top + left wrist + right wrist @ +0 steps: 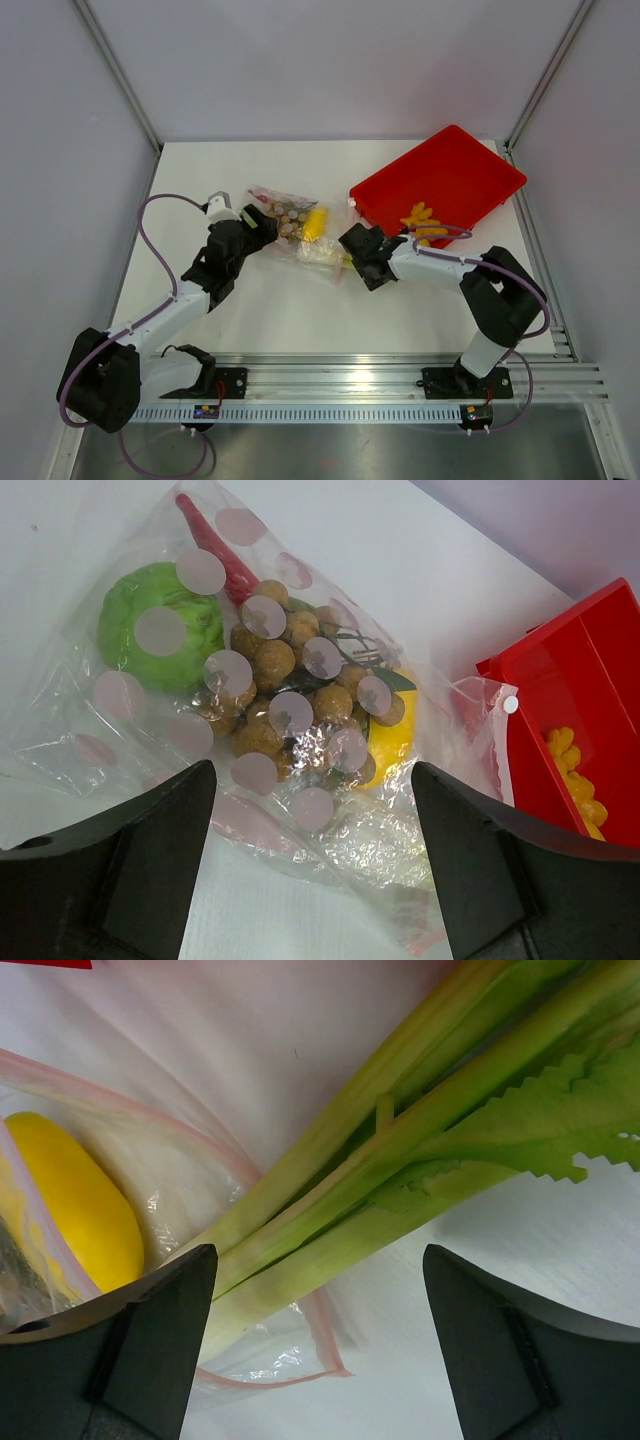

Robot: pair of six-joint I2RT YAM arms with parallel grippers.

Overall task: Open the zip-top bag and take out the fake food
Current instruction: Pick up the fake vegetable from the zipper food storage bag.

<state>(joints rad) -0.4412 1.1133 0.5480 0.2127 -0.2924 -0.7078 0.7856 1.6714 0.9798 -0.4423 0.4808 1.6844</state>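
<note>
Nearby, red tray (455,175) beside zip-top bag (350,820), celery stalk (400,1150) jutting from its mouth, left hand (310,790) released, right hand (315,1270) released

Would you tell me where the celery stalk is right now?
In the right wrist view the celery stalk pokes out of the mouth of the bag, beneath the open right claw.

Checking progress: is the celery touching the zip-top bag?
Touching. The right wrist view shows the celery lying in the open mouth of the zip-top bag.
</note>
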